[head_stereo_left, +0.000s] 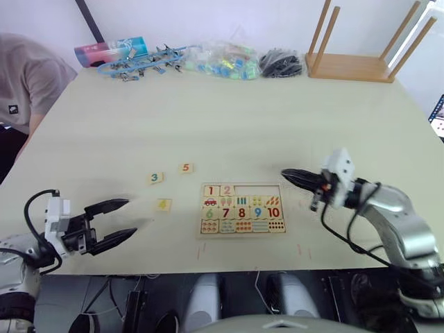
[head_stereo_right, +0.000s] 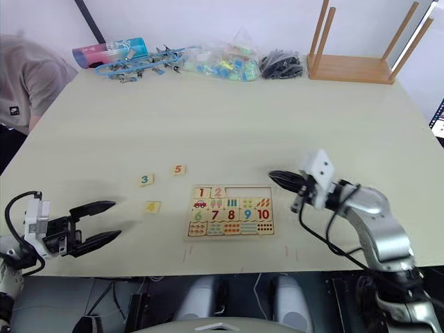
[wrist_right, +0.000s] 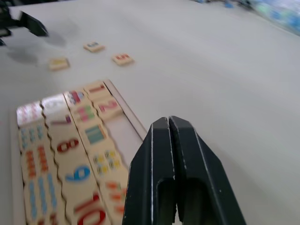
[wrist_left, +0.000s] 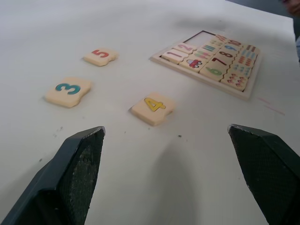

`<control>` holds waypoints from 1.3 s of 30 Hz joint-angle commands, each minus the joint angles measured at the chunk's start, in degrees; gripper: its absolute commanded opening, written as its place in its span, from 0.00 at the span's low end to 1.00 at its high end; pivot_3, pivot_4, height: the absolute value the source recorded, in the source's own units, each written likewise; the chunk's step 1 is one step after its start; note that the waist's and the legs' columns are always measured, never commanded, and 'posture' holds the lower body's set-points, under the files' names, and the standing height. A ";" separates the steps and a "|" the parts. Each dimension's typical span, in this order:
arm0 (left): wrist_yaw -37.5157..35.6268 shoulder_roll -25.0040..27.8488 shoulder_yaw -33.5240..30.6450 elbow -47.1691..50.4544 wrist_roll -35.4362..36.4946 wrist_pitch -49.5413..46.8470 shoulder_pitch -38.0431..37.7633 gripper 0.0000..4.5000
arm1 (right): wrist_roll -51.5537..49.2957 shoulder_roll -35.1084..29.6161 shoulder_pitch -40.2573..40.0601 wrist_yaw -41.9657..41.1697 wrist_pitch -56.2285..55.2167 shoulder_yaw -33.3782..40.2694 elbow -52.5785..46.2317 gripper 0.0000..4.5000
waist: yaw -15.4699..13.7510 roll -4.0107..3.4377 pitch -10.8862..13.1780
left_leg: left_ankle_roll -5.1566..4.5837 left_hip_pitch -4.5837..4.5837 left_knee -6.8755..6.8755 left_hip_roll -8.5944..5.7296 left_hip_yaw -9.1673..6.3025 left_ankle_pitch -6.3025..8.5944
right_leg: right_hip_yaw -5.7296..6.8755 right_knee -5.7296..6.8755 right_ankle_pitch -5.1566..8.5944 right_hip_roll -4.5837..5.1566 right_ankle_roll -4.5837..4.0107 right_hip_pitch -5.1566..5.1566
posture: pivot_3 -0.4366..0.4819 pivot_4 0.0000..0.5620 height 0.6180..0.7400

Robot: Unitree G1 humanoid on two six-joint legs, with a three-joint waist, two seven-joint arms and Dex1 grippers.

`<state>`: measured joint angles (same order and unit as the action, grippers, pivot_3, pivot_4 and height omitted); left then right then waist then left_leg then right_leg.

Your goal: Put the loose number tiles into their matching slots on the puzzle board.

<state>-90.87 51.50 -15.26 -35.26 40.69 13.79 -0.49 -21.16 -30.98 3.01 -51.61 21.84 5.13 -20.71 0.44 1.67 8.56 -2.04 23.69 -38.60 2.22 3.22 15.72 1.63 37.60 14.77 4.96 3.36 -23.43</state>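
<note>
The puzzle board [head_stereo_left: 243, 227] lies near the table's front edge, with tiles 1 [head_stereo_left: 211, 190] and 2 [head_stereo_left: 227, 190] seated in its top row. To their right, the matching slots [head_stereo_left: 258, 189] are bare wood. Three loose number tiles lie on the table left of the board: 3 [head_stereo_left: 155, 178], 5 [head_stereo_left: 185, 168] and 4 [head_stereo_left: 163, 205]. My left gripper [head_stereo_left: 130, 218] hovers open just left of the 4 tile [wrist_left: 153, 108], empty. My right gripper [head_stereo_left: 286, 174] is shut and empty, its tip just off the board's upper right corner.
An upturned wooden stool [head_stereo_left: 354, 66] stands at the back right. Blue clips [head_stereo_left: 139, 64], a clear bag of coloured pieces [head_stereo_left: 225, 61] and a black bundle [head_stereo_left: 281, 64] line the far edge. A person [head_stereo_left: 28, 76] stands at the table's left side.
</note>
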 commanded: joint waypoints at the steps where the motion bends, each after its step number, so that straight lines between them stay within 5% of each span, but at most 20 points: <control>1: -1.28 -0.60 -1.74 -0.90 -1.81 -0.50 0.78 1.00 | -3.80 -0.79 -4.76 -0.47 -3.40 6.44 -2.89 0.38 | 0.02 -0.02 0.01 | 0.00 -0.01 -0.03 -0.01 0.00 0.00 | 0.00 0.03 0.00 0.00 0.00 0.01 | 0.48 0.27 0.98; 5: -0.43 -1.33 -1.88 -2.11 -4.51 -0.30 2.09 1.00 | -7.41 -1.02 -13.11 -3.83 -8.19 13.26 -1.42 0.84 | 0.08 -0.01 0.00 | -0.01 -0.16 -0.04 0.02 -0.06 0.00 | -0.01 0.07 0.00 -0.08 -0.01 0.13 | 0.48 0.27 0.98; 7: 0.33 -1.48 -2.05 -2.89 -5.76 -0.03 2.94 1.00 | -8.11 -1.37 -17.11 -6.42 -11.75 16.17 -0.18 0.98 | 0.04 -0.01 0.00 | -0.01 -0.17 -0.04 0.02 -0.10 0.01 | 0.01 0.04 0.00 -0.09 -0.01 0.18 | 0.48 0.27 0.98; 16: 0.36 -1.76 -3.25 -5.31 -8.63 0.15 5.10 1.00 | -9.22 -0.86 -26.40 -11.39 -22.49 23.02 6.88 0.98 | 0.07 -0.02 0.01 | -0.02 -0.62 0.03 0.04 -0.04 0.01 | -0.06 0.03 0.02 -0.07 -0.02 0.55 | 0.48 0.27 0.98; 39: -1.49 -3.69 -4.20 -8.11 -10.27 1.97 7.21 1.00 | -12.22 -0.15 -25.31 -17.30 -31.61 22.48 16.11 0.98 | 0.08 -0.08 0.03 | -0.02 -0.89 0.14 0.13 0.00 0.02 | -0.10 -0.03 0.02 0.00 -0.03 0.80 | 0.48 0.27 0.98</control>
<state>-90.73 47.90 -17.98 -43.40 30.52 14.91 6.67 -31.96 -30.49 -22.12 -68.25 -8.49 26.78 -3.87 0.52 1.59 8.59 -2.06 22.80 -38.45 2.36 3.22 15.74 1.53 37.57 14.80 4.95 3.33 -22.63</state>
